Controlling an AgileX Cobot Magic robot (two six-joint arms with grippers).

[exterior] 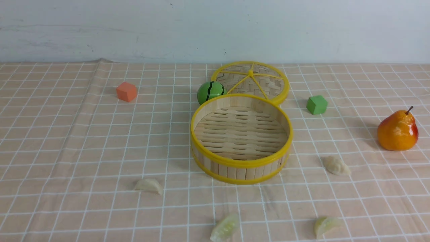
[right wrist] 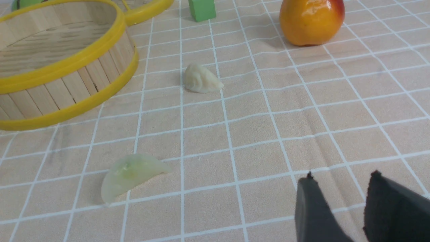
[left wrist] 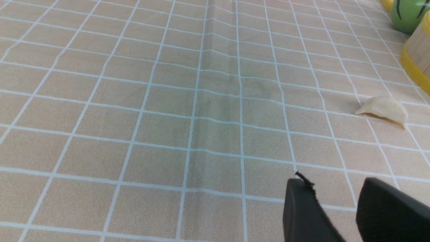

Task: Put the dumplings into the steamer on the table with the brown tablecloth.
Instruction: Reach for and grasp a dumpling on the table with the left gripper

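I see the round bamboo steamer with yellow rims standing in the middle of the table, on the light brown tablecloth with white grid lines. All four little pleated dumplings lie on the cloth outside it. There is a cream dumpling at 8 o'clock, a cream dumpling at 4 o'clock, a pale green dumpling at 6 o'clock and a pale green dumpling at 5 o'clock. Only bare cloth lies between each one and the basket.

Around the basket, the flat woven lid with yellow spokes sits at 12 o'clock, touching it. A green ball with black stripes is at 11 o'clock, an orange cube at 10, a green cube at 2, and a shiny orange-red pear at 3.

My left gripper has its dark fingers apart, holding nothing. My right gripper is the same: fingers apart over the cloth.
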